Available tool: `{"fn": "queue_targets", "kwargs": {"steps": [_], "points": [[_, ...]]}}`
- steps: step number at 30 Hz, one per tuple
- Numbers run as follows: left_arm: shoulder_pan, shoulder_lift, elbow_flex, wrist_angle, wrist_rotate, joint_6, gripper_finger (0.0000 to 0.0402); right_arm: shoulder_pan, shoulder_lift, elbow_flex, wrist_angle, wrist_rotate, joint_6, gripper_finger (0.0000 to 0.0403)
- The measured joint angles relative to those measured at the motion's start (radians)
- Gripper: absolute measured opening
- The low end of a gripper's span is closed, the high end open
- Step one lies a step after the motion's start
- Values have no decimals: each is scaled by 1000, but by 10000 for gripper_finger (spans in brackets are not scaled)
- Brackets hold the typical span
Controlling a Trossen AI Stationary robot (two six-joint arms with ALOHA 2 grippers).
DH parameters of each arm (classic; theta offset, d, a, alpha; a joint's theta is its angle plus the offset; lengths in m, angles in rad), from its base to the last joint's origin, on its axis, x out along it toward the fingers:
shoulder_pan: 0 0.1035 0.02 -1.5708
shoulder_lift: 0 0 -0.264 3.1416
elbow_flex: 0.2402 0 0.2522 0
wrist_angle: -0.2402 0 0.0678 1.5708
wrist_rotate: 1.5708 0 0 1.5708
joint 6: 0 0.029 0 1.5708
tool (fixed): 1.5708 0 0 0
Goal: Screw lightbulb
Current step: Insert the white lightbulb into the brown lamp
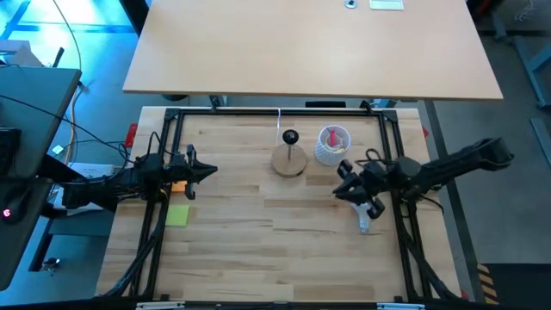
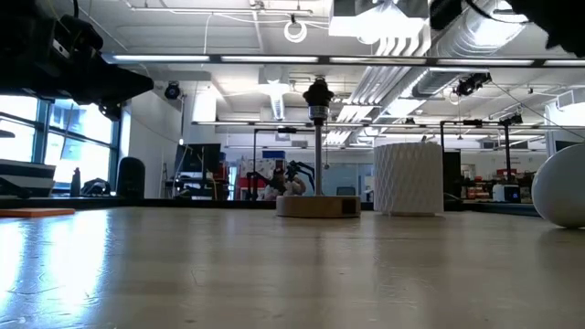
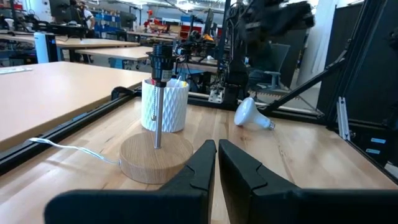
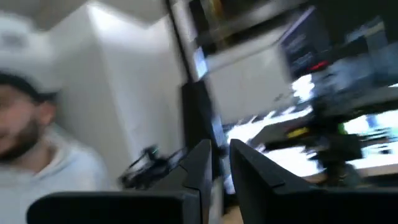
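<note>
The white lightbulb (image 1: 369, 211) lies on its side on the wooden table, near the right edge; it also shows in the left wrist view (image 3: 251, 113) and at the right edge of the low view (image 2: 559, 186). My right gripper (image 1: 347, 184) is raised above the table just left of the bulb, part open and empty; its wrist view (image 4: 219, 163) looks up into the room. My left gripper (image 1: 207, 171) is shut and empty at the table's left, pointing toward the lamp base (image 3: 157, 157).
The round wooden disc (image 1: 289, 163) with its black socket stem (image 1: 290, 138) stands at the far middle, a white ribbed cup (image 1: 332, 145) right beside it. A yellow-green note (image 1: 177, 215) lies at the left. Black frame rails (image 1: 169, 138) border the table. A person shows in the right wrist view (image 4: 37, 155).
</note>
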Motion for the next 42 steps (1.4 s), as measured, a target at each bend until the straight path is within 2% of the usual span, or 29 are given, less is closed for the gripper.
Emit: {"fn": "queue_targets", "kwargs": {"steps": [2, 6, 8, 11, 13, 15, 20, 26, 30, 34, 38, 40, 42], "points": [[0, 0, 0, 0, 0, 0, 17, 10, 7, 110, -230, 14, 39, 55], [0, 0, 0, 0, 0, 0, 17, 90, 57, 401, -955, 228, 69, 55], [0, 0, 0, 1, 0, 0, 17, 142, 123, 543, -1266, 318, 149, 55], [0, 0, 0, 1, 0, 0, 17, 213, 225, 694, -1538, 355, 320, 55], [0, 0, 0, 1, 0, 0, 17, 256, 289, 739, -1613, 379, 433, 55], [0, 0, 0, 1, 1, 0, 17, 292, 342, 748, -1616, 394, 542, 55], [0, 0, 0, 2, 1, 0, 17, 352, 459, 750, -1646, 253, 762, 55], [0, 0, 0, 2, 1, 0, 17, 429, 530, 750, -1670, 243, 1019, 68], [0, 0, 0, 2, 1, 0, 17, 508, 545, 750, -1705, 267, 1200, 113], [0, 0, 0, 2, 1, 0, 17, 576, 559, 750, -1784, 299, 1374, 185], [0, 0, 0, 3, 1, 0, 17, 623, 579, 750, -1972, 299, 1558, 255], [0, 0, 0, 3, 1, 0, 17, 637, 579, 747, -2087, 300, 1657, 278], [0, 0, 0, 3, 0, 0, 17, 647, 579, 719, -2131, 305, 1729, 289]]}}
